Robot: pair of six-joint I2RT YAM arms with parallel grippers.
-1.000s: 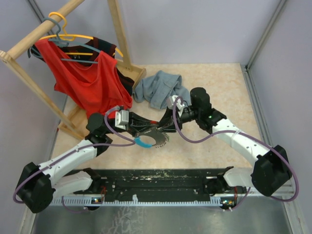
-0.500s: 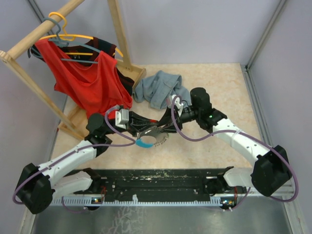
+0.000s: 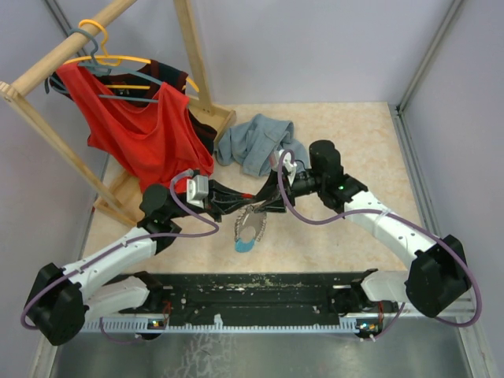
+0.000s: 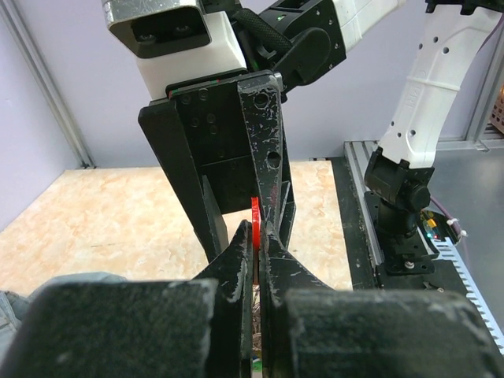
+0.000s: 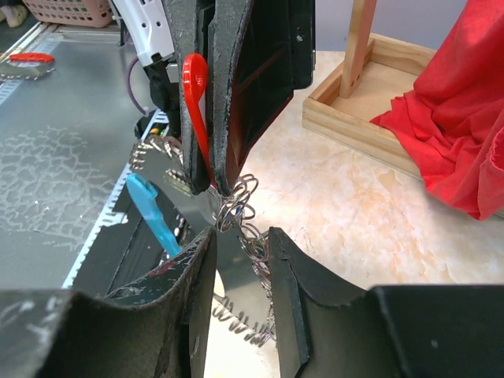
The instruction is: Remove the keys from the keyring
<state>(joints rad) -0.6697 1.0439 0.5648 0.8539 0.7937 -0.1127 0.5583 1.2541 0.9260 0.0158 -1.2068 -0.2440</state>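
Both arms meet at the middle of the overhead frame. The left gripper [image 3: 241,207] has its jaws pressed together on the red key [image 5: 194,94]. In its own wrist view only a thin red sliver shows above the fingertips, and the black fingers hide the rest. The right gripper [image 5: 240,236] comes at it head-on with its jaws spread. Loops of the silvery chain [image 5: 241,197] sit in the gap, and I can't see either finger actually clamping them.

The keyring [image 3: 250,230] dangles just below where the two sets of fingers meet, with its light blue part at the bottom, well above the table [image 3: 346,134]. A blue key [image 5: 154,214] hangs left of centre in the right wrist view, just beside the red one. From above you can pick out the light blue key, but the fingers mostly cover the red one.

Around it:
- A grey-blue cloth [image 3: 256,142] is bunched up just above the grippers in the overhead frame.
- A wooden rack [image 3: 193,55] fills the upper left, with a red shirt [image 3: 146,130] on hangers [image 3: 110,61] that droops close to the left arm.
- Purple cables loop over both arms.
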